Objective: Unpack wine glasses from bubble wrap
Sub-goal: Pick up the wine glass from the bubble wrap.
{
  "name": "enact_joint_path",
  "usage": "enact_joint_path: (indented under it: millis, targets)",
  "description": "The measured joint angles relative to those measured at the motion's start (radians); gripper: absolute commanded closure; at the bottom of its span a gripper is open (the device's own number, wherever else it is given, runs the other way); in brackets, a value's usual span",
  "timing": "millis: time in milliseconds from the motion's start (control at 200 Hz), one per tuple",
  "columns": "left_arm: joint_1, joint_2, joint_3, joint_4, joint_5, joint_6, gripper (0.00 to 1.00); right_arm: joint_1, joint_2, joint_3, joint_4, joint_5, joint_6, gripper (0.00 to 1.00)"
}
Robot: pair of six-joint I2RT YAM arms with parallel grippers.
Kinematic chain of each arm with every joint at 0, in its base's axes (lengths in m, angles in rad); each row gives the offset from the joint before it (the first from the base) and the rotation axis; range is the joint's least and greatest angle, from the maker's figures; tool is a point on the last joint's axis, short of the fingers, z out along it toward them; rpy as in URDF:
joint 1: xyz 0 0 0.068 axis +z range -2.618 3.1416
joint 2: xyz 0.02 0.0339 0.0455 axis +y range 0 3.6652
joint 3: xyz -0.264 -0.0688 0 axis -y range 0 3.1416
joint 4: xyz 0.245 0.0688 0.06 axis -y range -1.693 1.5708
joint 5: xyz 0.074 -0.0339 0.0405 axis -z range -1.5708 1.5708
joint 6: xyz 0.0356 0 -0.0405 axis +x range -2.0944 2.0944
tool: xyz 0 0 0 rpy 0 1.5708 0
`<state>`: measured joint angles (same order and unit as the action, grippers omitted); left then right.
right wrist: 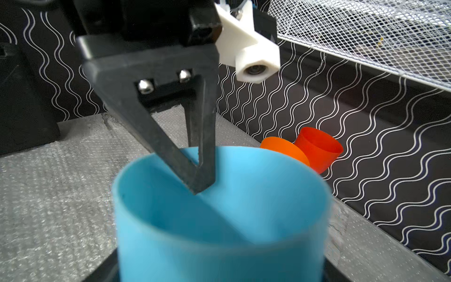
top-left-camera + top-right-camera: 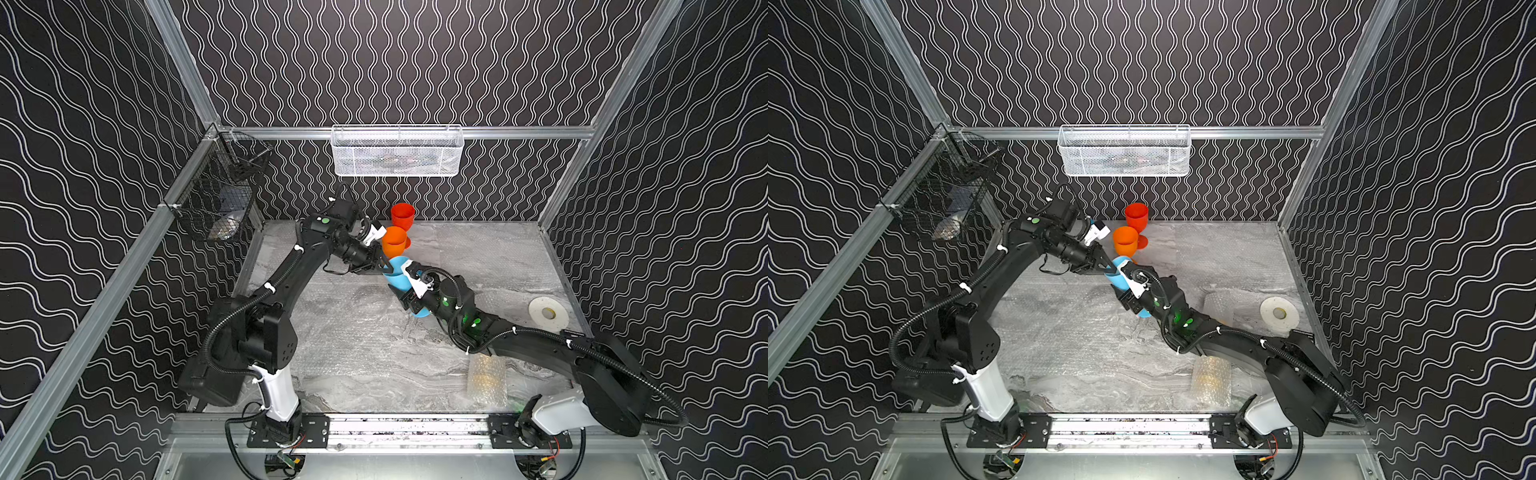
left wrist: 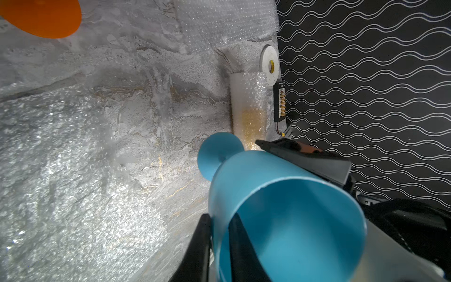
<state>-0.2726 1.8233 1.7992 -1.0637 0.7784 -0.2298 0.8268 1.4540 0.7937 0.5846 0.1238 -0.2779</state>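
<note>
Orange goblet [image 2: 393, 243] close by; front tabletop [image 2: 374, 365] open

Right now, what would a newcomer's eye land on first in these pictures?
A light blue plastic goblet, unwrapped, is held mid-table between both arms: the left arm's jaws pinch its rim, the right arm's jaws clasp its bowl. Behind it a red plastic goblet and an orange plastic goblet stand upright toward the back wall. Near the right arm's base lies a clear bubble-wrap tube with something yellow inside.
</note>
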Motion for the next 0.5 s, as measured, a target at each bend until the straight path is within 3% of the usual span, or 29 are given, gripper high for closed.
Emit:
enact_joint_path:
  millis: [265,500]
  targets:
    - [0.0,0.0,0.003,-0.006,-0.028,0.0,1.0,0.001,0.008,0.007,0.004,-0.008,-0.01,0.21]
    - [0.0,-0.001,0.005,-0.006,-0.042,0.0,1.0,0.001,0.016,0.017,-0.002,-0.007,0.0,0.19]
